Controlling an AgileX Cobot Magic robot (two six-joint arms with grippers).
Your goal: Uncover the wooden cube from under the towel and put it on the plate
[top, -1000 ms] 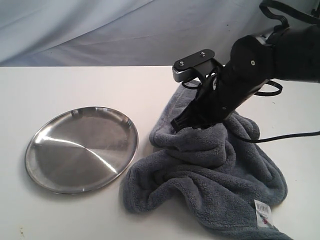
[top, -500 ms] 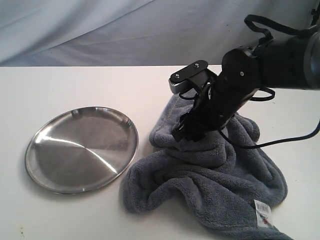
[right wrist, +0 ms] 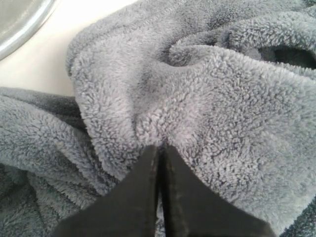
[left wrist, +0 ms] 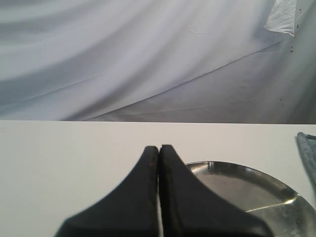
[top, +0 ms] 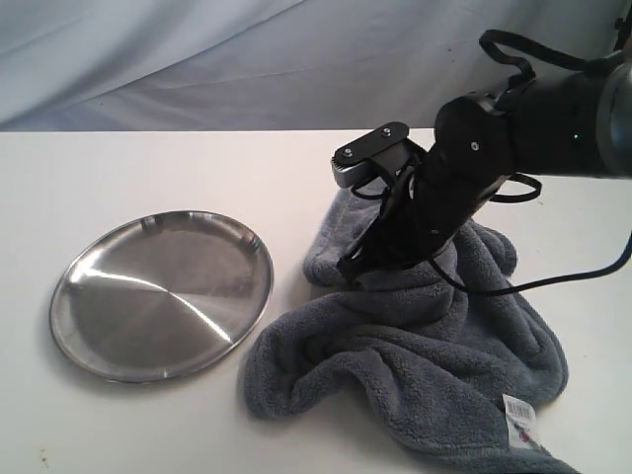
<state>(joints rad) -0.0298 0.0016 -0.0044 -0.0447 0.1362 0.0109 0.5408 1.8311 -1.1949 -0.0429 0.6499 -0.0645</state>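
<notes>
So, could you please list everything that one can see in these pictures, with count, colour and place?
towel: one, blue-grey, crumpled on the table, right of the plate
barcode tag: one, white, at the towel's near right corner
plate: one, shiny steel, nothing on it, on the table's left part
wooden cube: none in view
table: one, white, under everything
backdrop sheet: one, pale grey-white, behind the table
cable: one, black, leaving over the towel toward the right edge
right arm: one, black, entering from upper right
right gripper: one, black, shut, pinching a pucker of towel
left gripper: one, black, shut, holding nothing, facing the plate
</notes>
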